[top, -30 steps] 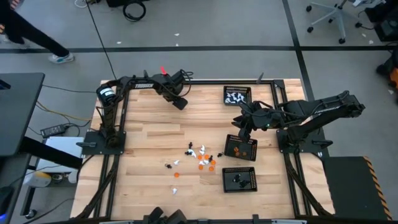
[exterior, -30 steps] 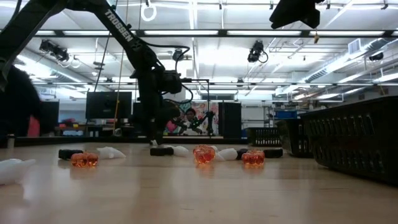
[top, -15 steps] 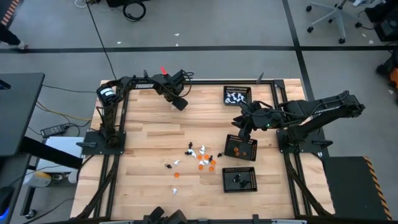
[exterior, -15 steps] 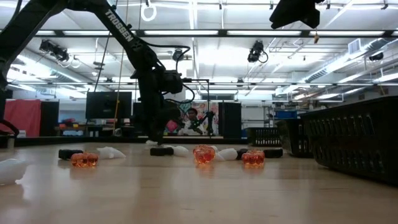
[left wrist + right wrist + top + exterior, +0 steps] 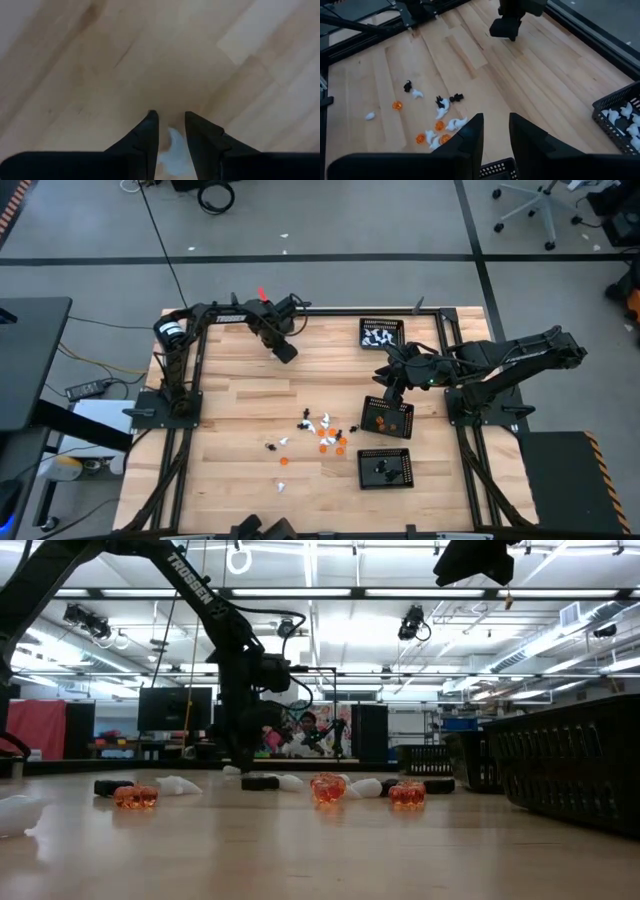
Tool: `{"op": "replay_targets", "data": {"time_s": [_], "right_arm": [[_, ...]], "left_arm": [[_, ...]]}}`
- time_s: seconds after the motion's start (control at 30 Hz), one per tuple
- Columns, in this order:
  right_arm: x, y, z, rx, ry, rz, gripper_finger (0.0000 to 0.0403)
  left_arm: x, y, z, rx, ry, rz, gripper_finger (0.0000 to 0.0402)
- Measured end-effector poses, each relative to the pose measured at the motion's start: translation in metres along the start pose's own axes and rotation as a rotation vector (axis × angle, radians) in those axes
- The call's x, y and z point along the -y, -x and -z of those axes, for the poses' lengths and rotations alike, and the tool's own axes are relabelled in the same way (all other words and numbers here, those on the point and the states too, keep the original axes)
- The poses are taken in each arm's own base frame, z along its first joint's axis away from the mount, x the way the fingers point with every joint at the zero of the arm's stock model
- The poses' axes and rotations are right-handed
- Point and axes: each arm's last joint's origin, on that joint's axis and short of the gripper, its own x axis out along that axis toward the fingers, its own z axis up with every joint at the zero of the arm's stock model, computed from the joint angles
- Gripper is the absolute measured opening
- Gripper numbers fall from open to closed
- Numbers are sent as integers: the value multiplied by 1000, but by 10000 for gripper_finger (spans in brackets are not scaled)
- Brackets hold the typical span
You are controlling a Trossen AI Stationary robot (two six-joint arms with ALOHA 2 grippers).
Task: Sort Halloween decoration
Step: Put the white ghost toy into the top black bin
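My left gripper (image 5: 286, 352) is low over the far-left part of the table, shut on a tiny white figure (image 5: 172, 150). In the low view it hangs far back (image 5: 240, 762). Loose white, orange and black figures (image 5: 320, 432) lie scattered on the wood at the table's middle, seen too in the right wrist view (image 5: 437, 122). My right gripper (image 5: 386, 386) hovers open above the far edge of the tray of orange figures (image 5: 388, 417), touching nothing; its fingers show empty (image 5: 492, 131). My left gripper pinches the white figure (image 5: 173, 142) between its two fingers (image 5: 148, 131), which point down at the table from above. The figure sits in the gap between them and shows below the tips. Whether it touches the wood, I cannot tell.
Three black mesh trays stand on the right: one with white figures at the far edge (image 5: 381, 333), one with orange figures, and one with black figures near the front (image 5: 386, 467). Bare wood (image 5: 235, 400) lies between the left gripper and the scattered figures. A black frame (image 5: 200, 330) borders the table.
My left gripper has shifted a little toward the table's left and near side, and has closed on the white figure. A person walking on the floor beyond the table's far-left corner has left the view.
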Motion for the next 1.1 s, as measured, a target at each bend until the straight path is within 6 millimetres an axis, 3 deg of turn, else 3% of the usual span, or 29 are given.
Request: {"op": "replay_targets", "data": {"time_s": [0.27, 0.5, 0.77, 0.93, 1.1], "right_arm": [[3, -2, -3, -4, -5, -7, 98], [11, -6, -12, 19, 26, -20, 98], [19, -10, -22, 54, 27, -57, 98], [26, -12, -25, 47, 41, -57, 98], [30, -16, -27, 34, 47, -59, 98]], "left_arm": [[1, 9, -1, -36, -31, -16, 103], [24, 9, 6, -90, -210, -80, 123], [29, 16, 11, -108, -121, -102, 177], [28, 33, 14, -57, -50, -146, 183], [18, 35, 13, -46, 25, -126, 183]]}}
